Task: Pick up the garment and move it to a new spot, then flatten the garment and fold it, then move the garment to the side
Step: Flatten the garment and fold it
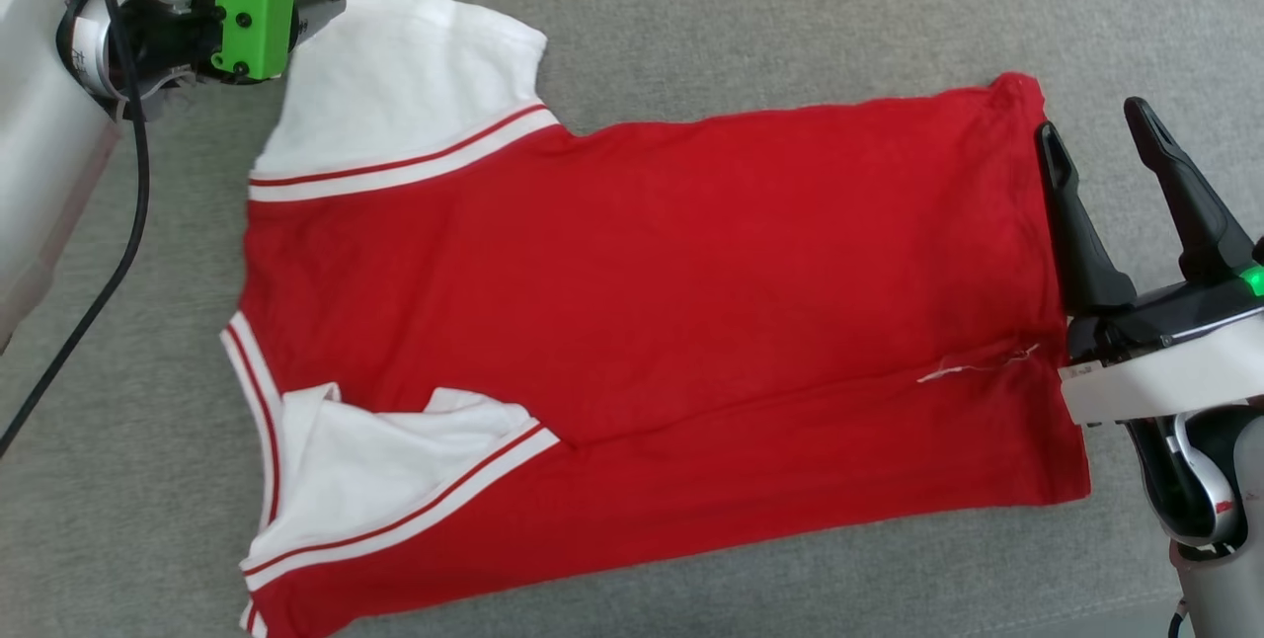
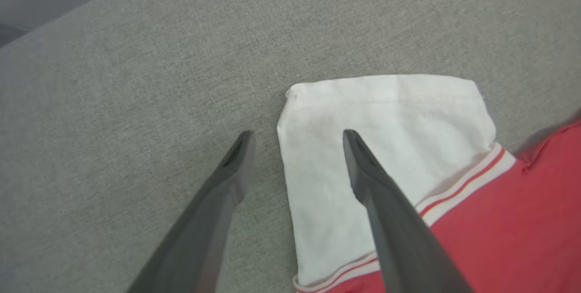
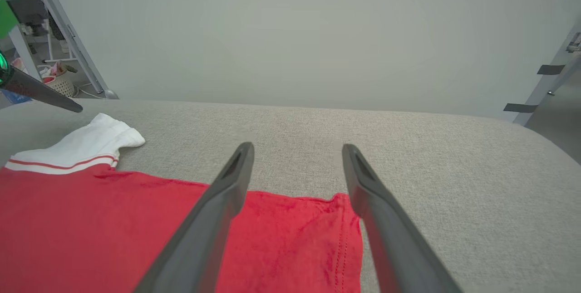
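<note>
**Left gripper** point(image 2: 298, 133): fingers spread wide, holding nothing. It hangs at the outer edge of the far white sleeve point(image 1: 395, 75). In the left wrist view one finger lies over the sleeve and the other over the bare grey cloth surface point(image 1: 741, 6). Neither tip touches.

**Right gripper** point(image 1: 1091, 119): fingers also spread, empty, just beside the far corner of the hem point(image 1: 1012, 90). In the right wrist view that corner lies between the two fingers.

**Shirt** point(image 1: 642, 302): red, spread nearly flat on the grey surface, with a plain red side up. The neck points toward the robot's left and the hem toward its right. The near sleeve point(image 1: 395, 490) is rumpled, its edge turned over. A thin white thread point(image 1: 978, 366) shows near the hem.

**Black cable** point(image 1: 133, 203): hangs beside the left arm, clear of the shirt.
</note>
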Robot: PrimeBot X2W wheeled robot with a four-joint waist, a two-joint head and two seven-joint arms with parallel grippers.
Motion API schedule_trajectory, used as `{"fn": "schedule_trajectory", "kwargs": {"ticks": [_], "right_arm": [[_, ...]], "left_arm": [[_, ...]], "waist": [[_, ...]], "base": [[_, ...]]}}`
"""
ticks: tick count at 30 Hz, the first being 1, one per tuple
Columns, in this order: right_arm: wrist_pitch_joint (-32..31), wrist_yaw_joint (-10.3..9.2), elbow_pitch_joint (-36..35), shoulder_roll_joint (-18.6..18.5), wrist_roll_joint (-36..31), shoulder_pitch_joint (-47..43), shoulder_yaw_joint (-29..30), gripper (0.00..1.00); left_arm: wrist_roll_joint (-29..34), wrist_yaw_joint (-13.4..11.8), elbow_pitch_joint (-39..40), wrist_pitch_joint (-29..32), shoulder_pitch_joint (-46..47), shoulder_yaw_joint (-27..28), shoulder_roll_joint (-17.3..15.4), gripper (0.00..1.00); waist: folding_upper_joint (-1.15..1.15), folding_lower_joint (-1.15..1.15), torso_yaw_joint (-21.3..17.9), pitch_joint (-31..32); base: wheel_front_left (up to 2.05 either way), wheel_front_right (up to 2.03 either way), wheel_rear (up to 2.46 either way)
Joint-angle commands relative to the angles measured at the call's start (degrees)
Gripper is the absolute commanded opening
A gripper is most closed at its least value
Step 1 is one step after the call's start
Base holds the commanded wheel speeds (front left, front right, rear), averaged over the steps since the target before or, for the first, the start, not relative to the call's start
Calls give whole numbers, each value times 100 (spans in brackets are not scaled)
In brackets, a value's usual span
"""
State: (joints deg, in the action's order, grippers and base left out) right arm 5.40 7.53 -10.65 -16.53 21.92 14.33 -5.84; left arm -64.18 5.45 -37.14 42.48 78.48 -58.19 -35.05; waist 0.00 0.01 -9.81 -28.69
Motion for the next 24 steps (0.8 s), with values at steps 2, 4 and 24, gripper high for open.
{"fn": "schedule_trajectory", "kwargs": {"ticks": [2,4,24], "right_arm": [[78,-4,69,21,19,118,-39,100],[115,-4,115,23,32,126,-41,100],[86,-4,261,-282,55,333,205,100]], "left_arm": [[-49,67,-169,34,71,-29,86,100],[-42,97,-278,87,44,-94,97,100],[150,201,-66,-572,-252,-658,14,0]], "waist": [[0,-1,-334,-385],[0,-1,-344,-417],[0,-1,-28,-4]], "base": [[0,0,0],[0,0,0],[0,0,0]]}}
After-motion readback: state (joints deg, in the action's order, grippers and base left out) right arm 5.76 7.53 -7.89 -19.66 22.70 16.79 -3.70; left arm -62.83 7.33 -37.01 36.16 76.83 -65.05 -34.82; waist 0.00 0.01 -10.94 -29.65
